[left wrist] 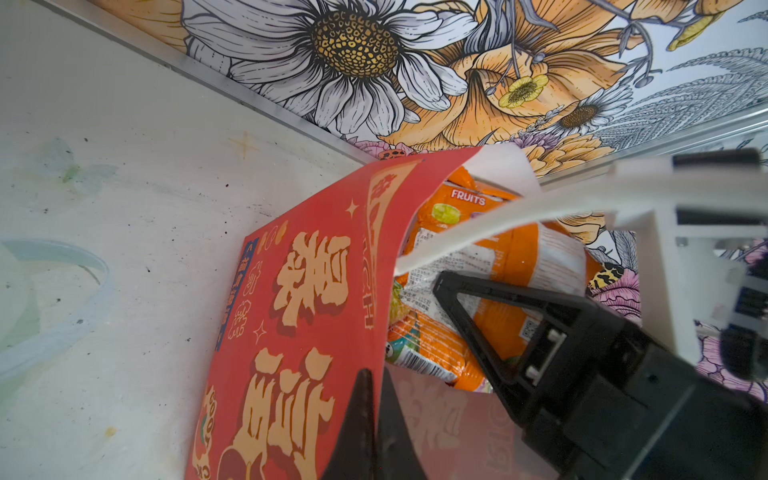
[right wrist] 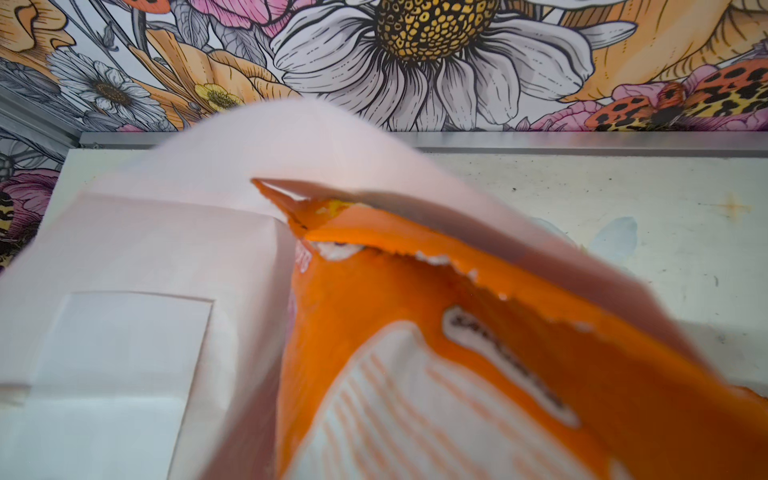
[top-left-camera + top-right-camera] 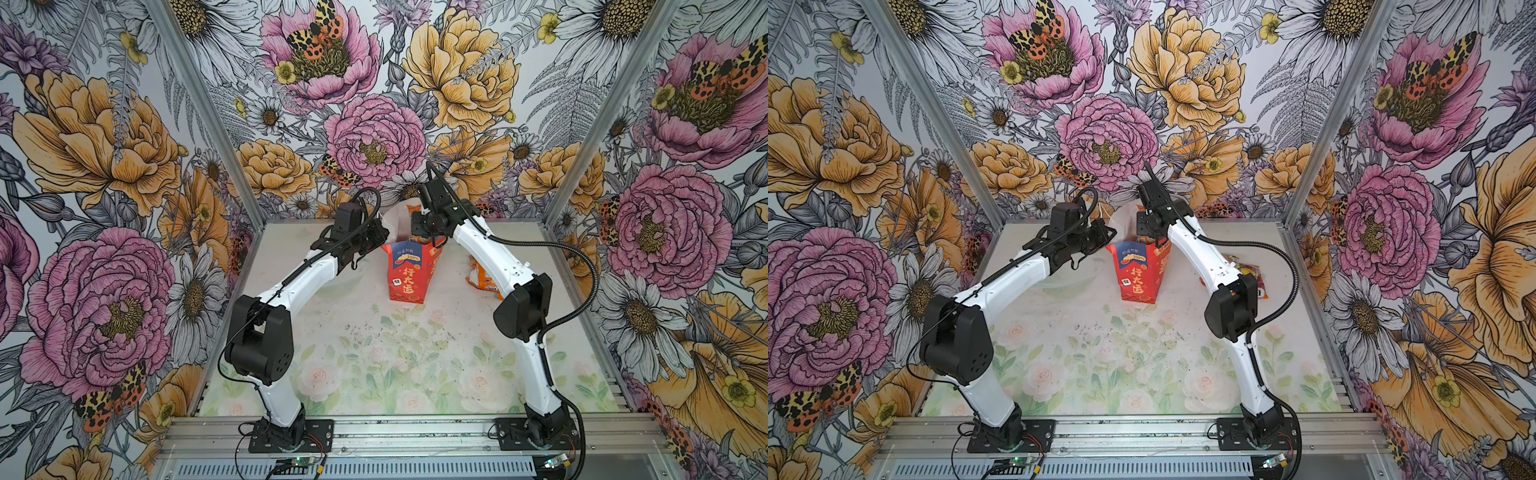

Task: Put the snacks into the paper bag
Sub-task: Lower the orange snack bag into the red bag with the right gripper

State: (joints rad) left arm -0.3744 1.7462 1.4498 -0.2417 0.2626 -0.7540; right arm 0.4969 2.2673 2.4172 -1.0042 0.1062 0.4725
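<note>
The tabletop (image 3: 374,353) comes first from my side, with the loose packets (image 3: 484,279) farther in. They lie beside my right forearm, apart from the bag (image 3: 405,274), which stands upright about mid-tabletop.

My left end effector (image 1: 376,384) is closed on the bag's wall at the rim and holds the mouth wide. My right end effector (image 3: 420,231) is down in that mouth. I judge it clamped on an orange packet (image 1: 519,257), which rests over other packets (image 1: 428,353) already inside. I can't tell how deep it sits.

To finish this well, I'd hold the left pinch firm so the bag can't tip or fold. I'd lower the right wrist straight down until the packet is under the rim, and only then let go.

The cord handle (image 1: 457,232) crosses the mouth just beside the right finger. I'd withdraw vertically so I don't snag the cord and drag the bag over.
</note>
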